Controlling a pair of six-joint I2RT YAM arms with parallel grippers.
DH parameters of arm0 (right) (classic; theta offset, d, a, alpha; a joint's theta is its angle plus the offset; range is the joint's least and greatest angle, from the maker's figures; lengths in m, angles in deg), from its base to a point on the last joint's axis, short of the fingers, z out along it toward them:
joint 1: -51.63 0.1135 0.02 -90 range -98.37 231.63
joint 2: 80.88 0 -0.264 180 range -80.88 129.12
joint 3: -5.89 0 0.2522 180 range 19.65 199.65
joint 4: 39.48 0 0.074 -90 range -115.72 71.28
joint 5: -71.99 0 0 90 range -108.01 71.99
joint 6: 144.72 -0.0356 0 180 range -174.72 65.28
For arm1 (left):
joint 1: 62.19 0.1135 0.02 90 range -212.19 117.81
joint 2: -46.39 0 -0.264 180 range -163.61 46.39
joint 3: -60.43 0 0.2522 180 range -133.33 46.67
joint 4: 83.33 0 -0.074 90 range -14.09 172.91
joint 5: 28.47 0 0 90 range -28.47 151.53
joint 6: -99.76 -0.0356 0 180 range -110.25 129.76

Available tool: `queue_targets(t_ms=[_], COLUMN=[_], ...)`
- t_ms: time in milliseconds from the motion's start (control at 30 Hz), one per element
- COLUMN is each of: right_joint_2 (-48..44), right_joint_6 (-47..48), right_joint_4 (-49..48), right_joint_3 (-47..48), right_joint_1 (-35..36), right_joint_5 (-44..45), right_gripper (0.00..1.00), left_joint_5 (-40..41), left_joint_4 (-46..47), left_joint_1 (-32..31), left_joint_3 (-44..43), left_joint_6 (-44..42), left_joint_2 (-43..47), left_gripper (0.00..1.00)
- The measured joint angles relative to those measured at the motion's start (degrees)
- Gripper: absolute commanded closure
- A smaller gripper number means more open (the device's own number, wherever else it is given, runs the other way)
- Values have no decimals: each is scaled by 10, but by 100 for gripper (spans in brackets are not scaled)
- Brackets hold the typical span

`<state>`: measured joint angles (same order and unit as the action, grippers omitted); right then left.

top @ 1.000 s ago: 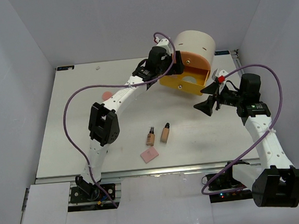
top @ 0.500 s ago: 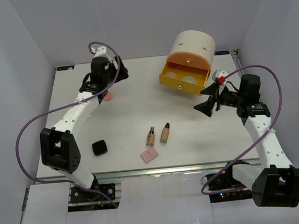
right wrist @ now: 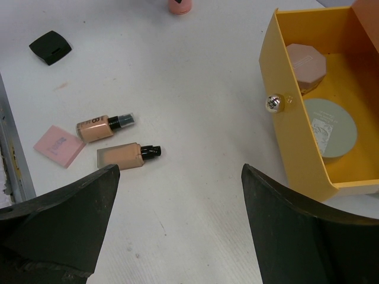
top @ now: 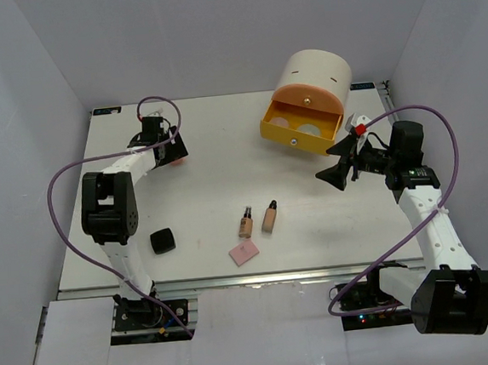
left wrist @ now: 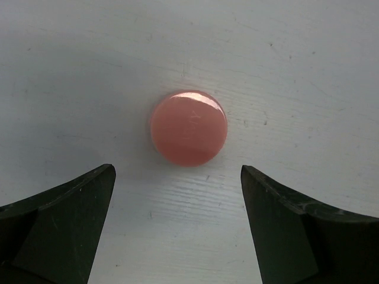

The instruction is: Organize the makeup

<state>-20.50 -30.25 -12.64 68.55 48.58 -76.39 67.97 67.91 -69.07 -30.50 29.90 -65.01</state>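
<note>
**A:** What's nearest us?

**B:** The pink square (top: pixel 244 252), flat by the near edge of the table (top: pixel 210 185), with the compact (top: pixel 162 240) off to its left. Just beyond the square are two bottles (top: pixel 246 222), lying side by side with their caps pointing away.

**A:** And further out?

**B:** The right gripper (top: pixel 338 161) hangs over the table's right side, jaws wide apart, holding nothing. At the far left, the left gripper (left wrist: pixel 177 174) is spread just as wide above a pink jar (left wrist: pixel 188 127). The jar sits slightly ahead of the fingertips, untouched. At the back the yellow drawer (right wrist: pixel 284 136) is pulled open, with a green jar (right wrist: pixel 330 127) and a pale octagonal jar (right wrist: pixel 305 64) already inside.

**A:** What could go wrong?

**B:** The pink jar is low, round and glossy. It lies ahead of the tips rather than squarely between them, so closing now would likely pinch its near edge and squirt it away. Coming down off-centre could land a finger on top of it. It is also well apart from the drawer, so a weak grip might drop it on the way over.

**A:** Arm pose?

**B:** The left arm (top: pixel 105 207) rises from its base with the elbow raised, then reaches far left with the wrist tilted down at a slant. The right arm (top: pixel 432 226) leans forward beside the drawer, wrist angled toward the table's middle.
</note>
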Motion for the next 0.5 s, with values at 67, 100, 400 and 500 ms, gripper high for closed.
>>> queue_targets(t_ms=[67, 100, 400, 500], right_joint_2=[1, 2, 9, 9], right_joint_6=[0, 0, 0, 0], right_joint_4=[0, 0, 0, 0], right_joint_3=[0, 0, 0, 0], right_joint_1=[0, 0, 0, 0], right_joint_5=[1, 1, 4, 4], right_gripper=[10, 10, 10, 10], left_joint_5=[-1, -3, -9, -8], left_joint_4=[-5, -10, -26, -33], left_joint_1=[0, 0, 0, 0], left_joint_3=[-21, -33, -117, -123], left_joint_6=[-6, -9, -23, -25], left_joint_2=[-24, -35, -91, -103], left_gripper=[2, 2, 3, 4])
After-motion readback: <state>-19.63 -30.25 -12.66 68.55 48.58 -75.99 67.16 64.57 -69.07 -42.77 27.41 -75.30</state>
